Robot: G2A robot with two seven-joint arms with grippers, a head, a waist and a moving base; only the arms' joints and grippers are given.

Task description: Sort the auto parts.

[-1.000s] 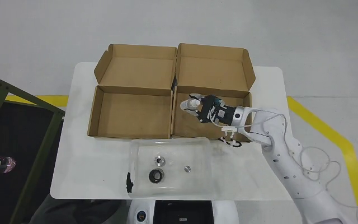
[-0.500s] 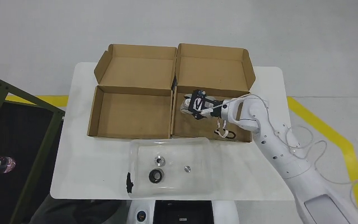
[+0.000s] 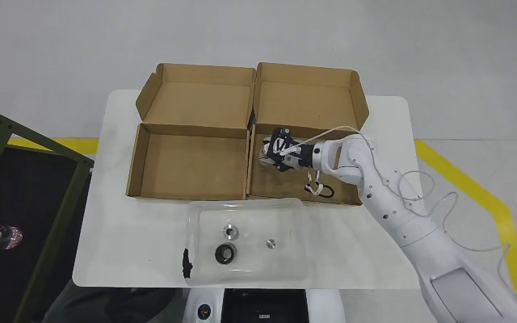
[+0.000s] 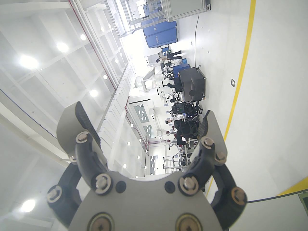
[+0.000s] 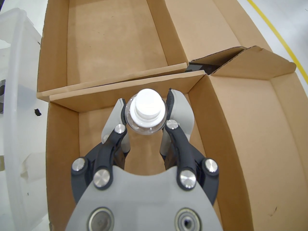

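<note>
Top view: right pincer [image 3: 275,151] clamps a clear round part with white stepped cap [image 3: 267,150] above the right brown cardboard box [image 3: 271,184]. Left wrist: left pincer [image 4: 142,118] gapes empty. Right wrist: release should wait until the part nears the box floor.

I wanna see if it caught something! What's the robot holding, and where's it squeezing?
The right gripper pinches a white-capped clear part by its clear round sides, over a cardboard box. The left gripper is open and empty.

We can read no text, label or number anywhere; the mark on the distant blue cabinet [image 4: 163,34] is too small.
</note>
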